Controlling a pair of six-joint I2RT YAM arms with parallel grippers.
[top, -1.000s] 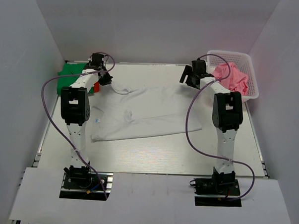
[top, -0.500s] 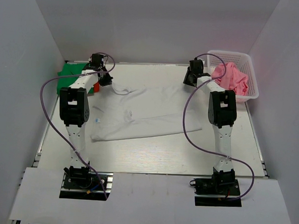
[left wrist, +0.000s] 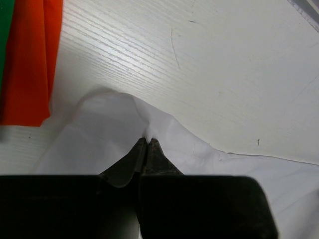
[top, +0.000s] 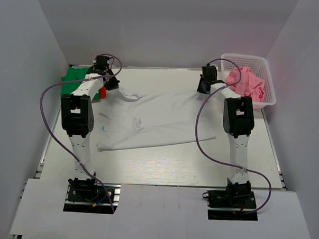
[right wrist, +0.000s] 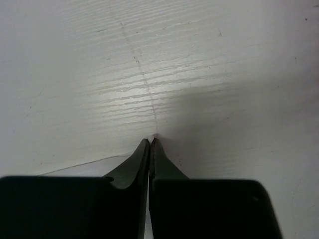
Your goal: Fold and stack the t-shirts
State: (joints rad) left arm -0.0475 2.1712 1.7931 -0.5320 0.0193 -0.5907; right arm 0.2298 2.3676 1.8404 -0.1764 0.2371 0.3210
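Observation:
A white t-shirt (top: 154, 122) lies spread across the middle of the table. My left gripper (top: 112, 84) is shut on its far left corner, and a small fold of white cloth (left wrist: 99, 134) peaks up between the closed tips of the left gripper (left wrist: 148, 139). My right gripper (top: 204, 85) is down at the shirt's far right corner. In the right wrist view the right gripper (right wrist: 150, 140) is shut, with a tiny pale nub of cloth at the tips and the shirt's edge (right wrist: 89, 167) beside the left finger. A pink t-shirt (top: 247, 83) lies bunched in the basket.
A white plastic basket (top: 267, 76) stands at the back right corner. A folded green garment (top: 74, 78) with an orange one (left wrist: 32, 64) beside it lies at the back left, close to my left gripper. Grey walls enclose the table on three sides.
The right gripper went from wide open to shut as it settled at the shirt's far right corner. The left gripper kept its hold and barely moved.

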